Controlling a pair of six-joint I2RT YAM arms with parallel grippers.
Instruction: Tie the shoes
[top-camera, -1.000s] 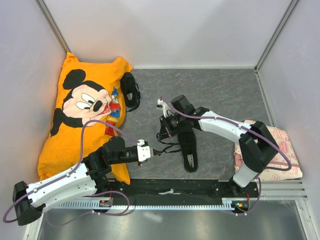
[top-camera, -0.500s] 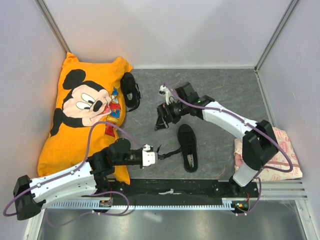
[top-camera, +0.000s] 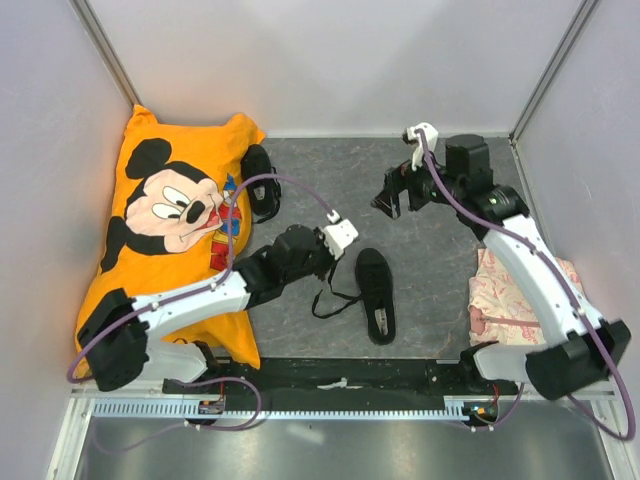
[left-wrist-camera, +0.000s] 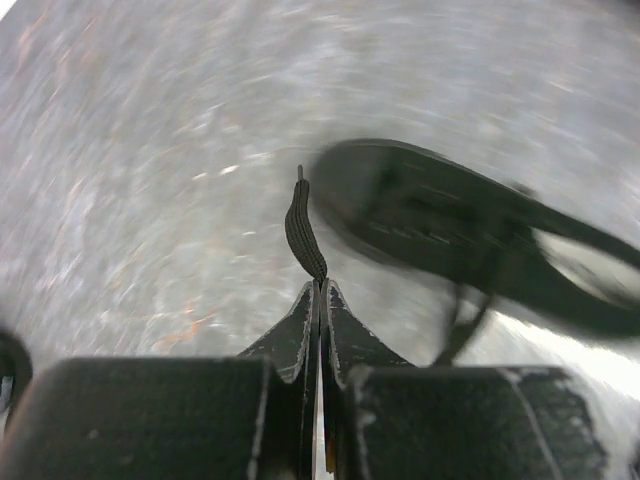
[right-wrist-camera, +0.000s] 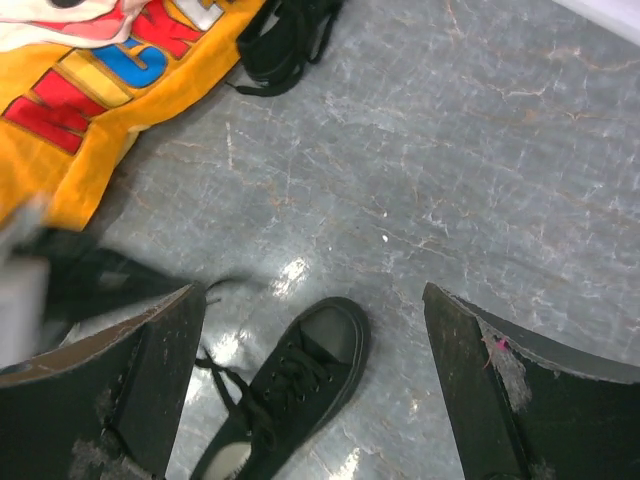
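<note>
While L claw (left-wrist-camera: 320, 287) pinches shut on thin black lace (left-wrist-camera: 300, 222) of small black low-top shoe (top-camera: 374, 293), mid grey surface (top-camera: 440, 300), R claw (top-camera: 393, 198) hangs wide open, empty, well apart. Risk: unpinned shoe drags w/ pull; short lace tip slips.

Soft orange fabric pillow (right-wrist-camera: 85, 175), up-left of the right gripper (right-wrist-camera: 312, 292) — partial block lettering "MICK…", red and blue — nothing else legible.

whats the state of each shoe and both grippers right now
near shoe, untied, laces slack
far shoe, laces look loose, beside pillow
left gripper, shut on lace end
right gripper, open, empty
</note>
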